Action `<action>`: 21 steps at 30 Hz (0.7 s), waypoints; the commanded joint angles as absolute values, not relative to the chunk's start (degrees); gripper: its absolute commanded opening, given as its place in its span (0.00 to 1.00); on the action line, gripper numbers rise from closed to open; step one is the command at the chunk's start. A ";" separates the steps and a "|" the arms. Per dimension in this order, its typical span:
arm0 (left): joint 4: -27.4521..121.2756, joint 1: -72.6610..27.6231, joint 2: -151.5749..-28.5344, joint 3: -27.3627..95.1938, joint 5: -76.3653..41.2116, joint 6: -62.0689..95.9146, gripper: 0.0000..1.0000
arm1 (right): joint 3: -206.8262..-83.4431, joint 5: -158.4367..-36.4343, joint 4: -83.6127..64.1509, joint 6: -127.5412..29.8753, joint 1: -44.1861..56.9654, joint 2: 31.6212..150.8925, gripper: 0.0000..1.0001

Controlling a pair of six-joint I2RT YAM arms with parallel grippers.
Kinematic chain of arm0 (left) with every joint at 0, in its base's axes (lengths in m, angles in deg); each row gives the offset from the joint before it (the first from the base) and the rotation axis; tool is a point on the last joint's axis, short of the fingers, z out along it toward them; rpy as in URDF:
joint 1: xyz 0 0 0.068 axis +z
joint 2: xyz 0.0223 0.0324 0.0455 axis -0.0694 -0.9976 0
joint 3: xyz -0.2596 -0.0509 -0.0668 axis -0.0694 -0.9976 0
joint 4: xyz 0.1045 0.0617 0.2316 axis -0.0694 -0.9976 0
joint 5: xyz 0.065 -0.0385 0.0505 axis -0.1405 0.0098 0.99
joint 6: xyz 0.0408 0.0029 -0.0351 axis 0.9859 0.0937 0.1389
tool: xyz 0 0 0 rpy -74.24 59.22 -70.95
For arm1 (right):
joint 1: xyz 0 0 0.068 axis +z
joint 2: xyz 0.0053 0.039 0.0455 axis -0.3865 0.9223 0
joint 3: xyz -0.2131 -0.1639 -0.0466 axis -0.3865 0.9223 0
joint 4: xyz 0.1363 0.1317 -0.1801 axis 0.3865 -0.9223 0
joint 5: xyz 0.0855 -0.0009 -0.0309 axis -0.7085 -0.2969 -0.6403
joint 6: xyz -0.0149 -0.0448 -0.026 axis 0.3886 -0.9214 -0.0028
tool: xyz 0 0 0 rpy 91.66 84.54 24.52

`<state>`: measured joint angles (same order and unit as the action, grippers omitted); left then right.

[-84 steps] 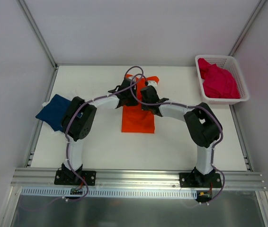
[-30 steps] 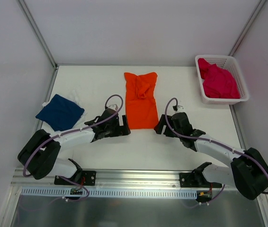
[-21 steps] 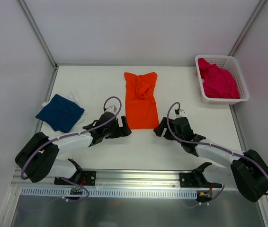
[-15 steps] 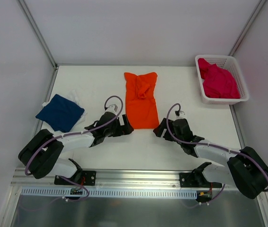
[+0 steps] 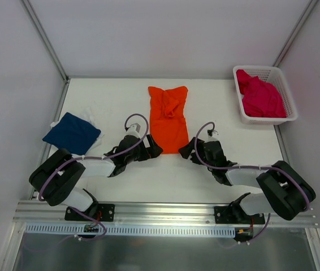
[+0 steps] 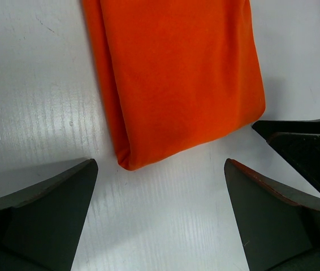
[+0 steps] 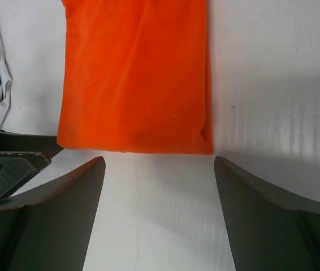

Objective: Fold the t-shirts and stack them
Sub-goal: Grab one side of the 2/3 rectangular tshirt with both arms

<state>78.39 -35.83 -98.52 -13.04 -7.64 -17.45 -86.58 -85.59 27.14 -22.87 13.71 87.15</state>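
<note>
The orange t-shirt [image 5: 168, 121] lies folded into a long strip at the table's middle, with a bunched lump near its far end. Low at its near-left corner, my left gripper [image 5: 153, 148] stands open; that corner of the orange t-shirt [image 6: 177, 79] sits just ahead of the left gripper [image 6: 160, 164]. My right gripper [image 5: 186, 151] is open at the near-right corner, where the hem of the orange t-shirt [image 7: 134, 73] lies just beyond the right gripper [image 7: 159, 159]. Neither holds cloth. The navy t-shirt [image 5: 72, 134] lies folded at the left. The pink t-shirt [image 5: 260, 97] sits crumpled in the basket.
The white mesh basket [image 5: 266, 70] stands at the far right corner. A scrap of white cloth [image 5: 90, 115] shows beside the navy shirt. The two grippers face each other closely across the orange hem. Metal frame rails border the table.
Both arms pulled back from over the orange shirt's far part, then closed in on its near corners during the last few seconds. The shirt still lies as a strip about as long as before.
</note>
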 commanded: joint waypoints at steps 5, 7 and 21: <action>74.25 -36.27 -101.57 -13.56 -7.38 -17.47 0.99 | -87.25 -85.14 27.69 -21.28 15.49 92.44 0.82; 74.25 -36.27 -102.10 -13.29 -7.38 -17.46 0.99 | -87.43 -84.44 27.26 -21.63 15.85 92.27 0.82; 72.85 -36.27 -105.00 -11.54 -7.38 -16.94 0.59 | -88.22 -79.51 22.69 -23.13 17.87 89.98 0.80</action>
<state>80.12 -35.81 -103.20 -11.14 -7.34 -17.58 -88.18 -81.94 29.52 -22.30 17.16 90.51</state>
